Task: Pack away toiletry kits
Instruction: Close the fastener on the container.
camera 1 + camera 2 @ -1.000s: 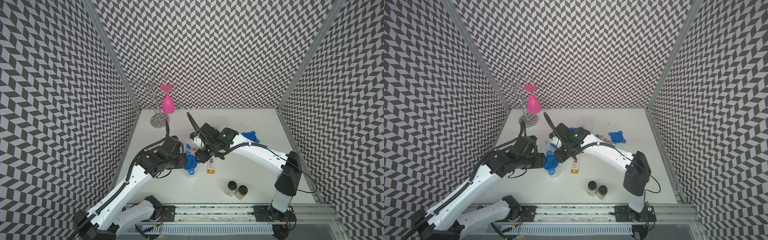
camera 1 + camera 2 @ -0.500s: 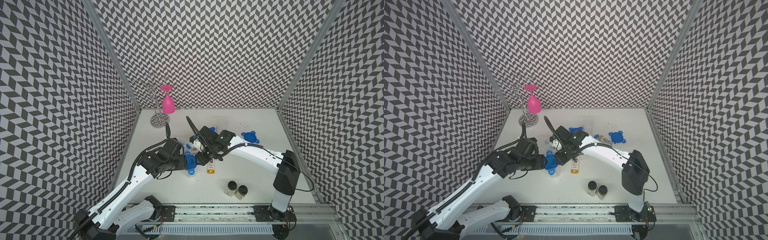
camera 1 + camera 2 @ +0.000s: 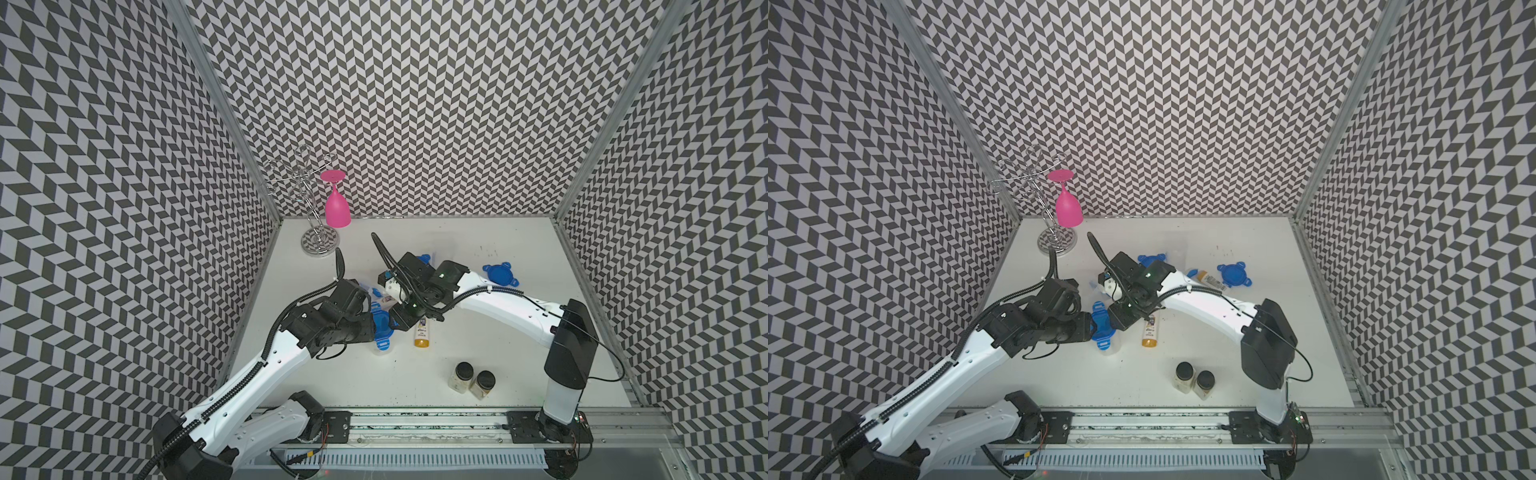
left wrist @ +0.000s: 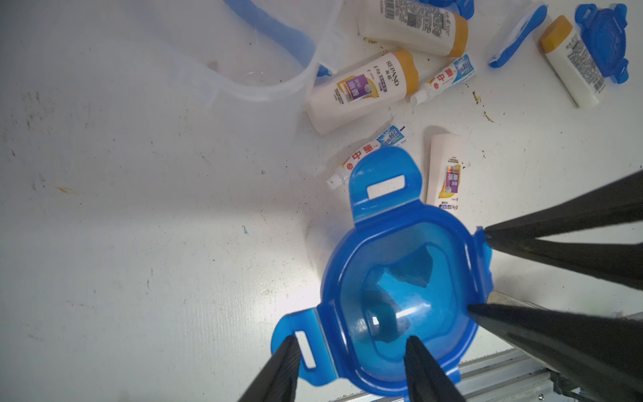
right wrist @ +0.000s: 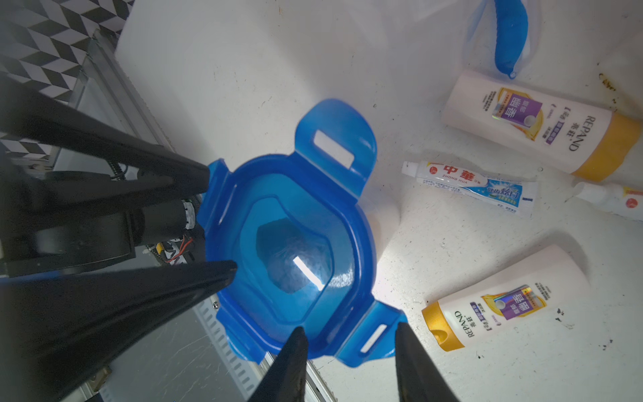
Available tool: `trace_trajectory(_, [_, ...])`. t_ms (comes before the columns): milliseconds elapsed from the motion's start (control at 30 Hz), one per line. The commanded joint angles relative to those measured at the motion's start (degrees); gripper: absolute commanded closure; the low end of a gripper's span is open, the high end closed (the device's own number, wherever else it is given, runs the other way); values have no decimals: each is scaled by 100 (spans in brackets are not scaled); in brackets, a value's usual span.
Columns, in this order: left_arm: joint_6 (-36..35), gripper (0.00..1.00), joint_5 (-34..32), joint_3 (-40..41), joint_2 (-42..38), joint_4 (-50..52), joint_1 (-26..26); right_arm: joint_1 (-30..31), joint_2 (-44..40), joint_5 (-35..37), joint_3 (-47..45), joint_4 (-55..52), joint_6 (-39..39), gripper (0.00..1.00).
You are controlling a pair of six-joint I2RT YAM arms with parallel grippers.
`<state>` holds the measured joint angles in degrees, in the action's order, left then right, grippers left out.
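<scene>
A clear tub stands upright with its blue four-tab lid (image 3: 382, 332) on top. My left gripper (image 4: 353, 348) is open; one finger rests at the outer end of a flipped-out tab, the other over the lid's recess. From the opposite side my right gripper (image 5: 349, 334) is open astride another tab. White gold-capped bottles (image 4: 362, 90) (image 5: 501, 306) (image 3: 422, 332), toothpaste tubes (image 4: 442, 78) (image 5: 473, 186) and a blue toothbrush (image 4: 518, 38) lie loose on the table beyond the tub.
A second clear tub (image 4: 261, 52) lies on its side with something blue in it. Loose blue lids (image 3: 500, 274) (image 3: 1152, 261) lie further back. Two black-capped jars (image 3: 471, 378) stand near the front rail. A wire rack (image 3: 316, 208) holds a pink wine glass (image 3: 336, 203) in the back left corner.
My right gripper has come closer to the tub and now straddles a lid tab. The left jaws have narrowed a little around their tab. The tub has stayed put.
</scene>
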<state>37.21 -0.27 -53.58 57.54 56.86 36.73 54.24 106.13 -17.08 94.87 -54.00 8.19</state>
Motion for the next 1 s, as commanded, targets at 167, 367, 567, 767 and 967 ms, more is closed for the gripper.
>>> trace_trajectory(167, [111, 49, -9, 325, 51, -287, 14, -13, 191, -171, -13, 115, -54, 60])
trace_trajectory(367, [168, 50, 93, 450, 59, -421, 10, -35, 198, -584, -174, 312, -48, 60])
trace_trajectory(567, [458, 48, 485, 753, -81, -787, 13, -138, 74, -1172, -483, 649, 29, 61])
trace_trajectory(767, [713, 45, 754, 955, -240, -1137, 18, -185, -21, -1568, -729, 943, 54, 61])
trace_trajectory(967, [814, 46, 888, 957, -285, -1430, 17, -180, -49, -1886, -896, 1245, 82, 61])
